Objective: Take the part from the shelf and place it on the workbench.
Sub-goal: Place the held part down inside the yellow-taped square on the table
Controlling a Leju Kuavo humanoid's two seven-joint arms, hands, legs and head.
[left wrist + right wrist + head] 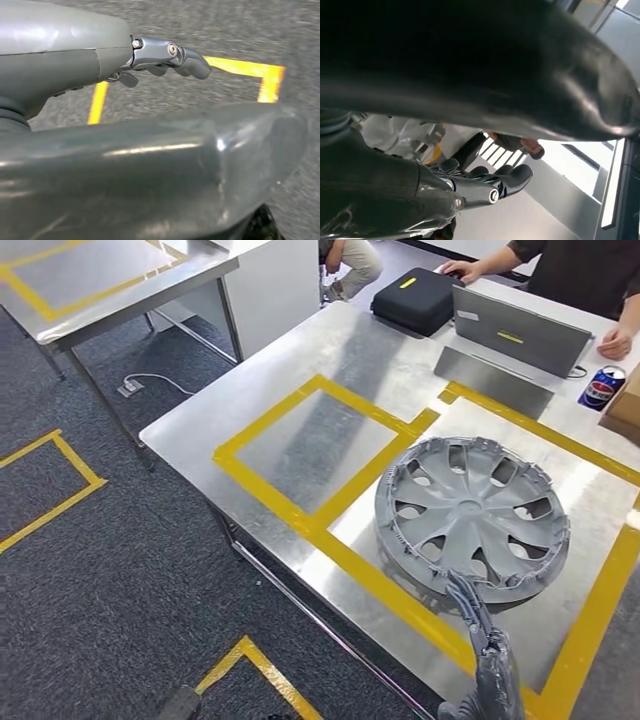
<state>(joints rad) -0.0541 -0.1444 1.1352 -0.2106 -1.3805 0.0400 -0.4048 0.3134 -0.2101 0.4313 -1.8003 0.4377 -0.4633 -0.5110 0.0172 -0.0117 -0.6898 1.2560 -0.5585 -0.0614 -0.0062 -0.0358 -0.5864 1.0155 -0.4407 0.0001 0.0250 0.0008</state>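
The part is a grey wheel cover [472, 520] lying flat on the steel workbench [302, 450], inside the right yellow-taped square. My right hand [490, 660] comes up from the bottom edge, its fingers [464, 600] stretched out to the cover's near rim. In the right wrist view the right hand [478, 185] has its thumb and fingers apart with nothing between them. My left hand [151, 60] hangs over the grey carpet, its fingers [188, 60] loosely extended and holding nothing.
On the bench's far side stand a black case [415, 298], a grey laptop [519, 332], a blue can [601, 387] and a cardboard box [625, 405]. A person [573, 270] sits behind them. A second steel table [98, 280] stands at the back left.
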